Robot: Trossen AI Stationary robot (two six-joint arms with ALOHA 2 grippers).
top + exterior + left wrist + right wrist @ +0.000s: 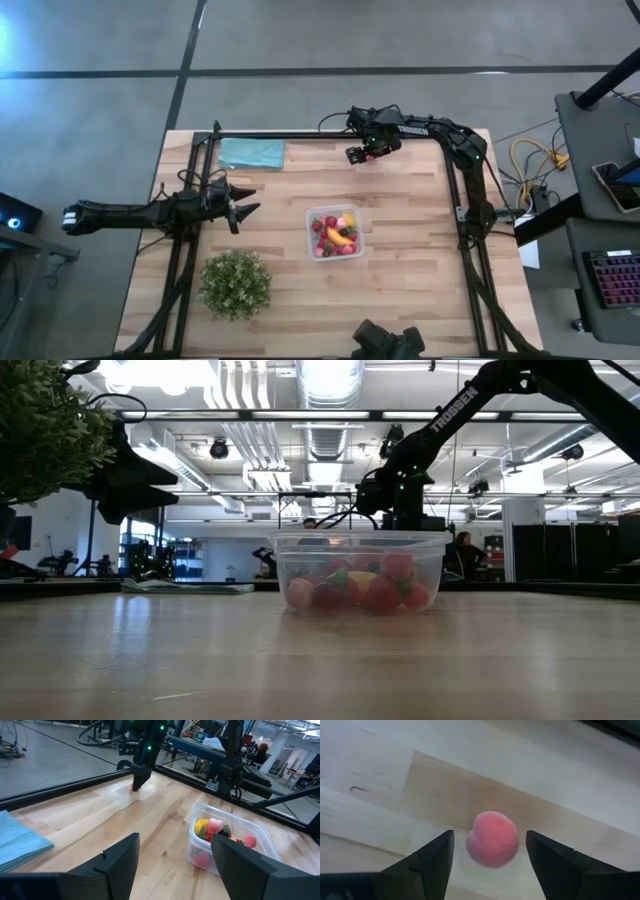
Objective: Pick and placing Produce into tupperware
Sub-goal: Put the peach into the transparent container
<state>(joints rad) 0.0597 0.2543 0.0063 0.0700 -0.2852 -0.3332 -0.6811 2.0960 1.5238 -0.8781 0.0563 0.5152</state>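
Note:
The clear square tupperware (335,232) (360,572) (227,842) stands mid-table, holding red and pink fruits, a yellow banana and a dark piece. One pink round fruit (492,839) (371,157) lies on the wood near the table's far edge. My right gripper (490,852) (362,153) is open and points down over it, one finger on each side, with a gap showing between each finger and the fruit. My left gripper (245,210) (175,855) is open above the table, left of the tupperware, holding nothing.
A bushy green plant (235,284) stands near the table's near left corner. A teal folded cloth (250,152) (17,845) lies at the far left. A dark frame (300,135) runs along the far and side edges. Bare wood lies between tupperware and pink fruit.

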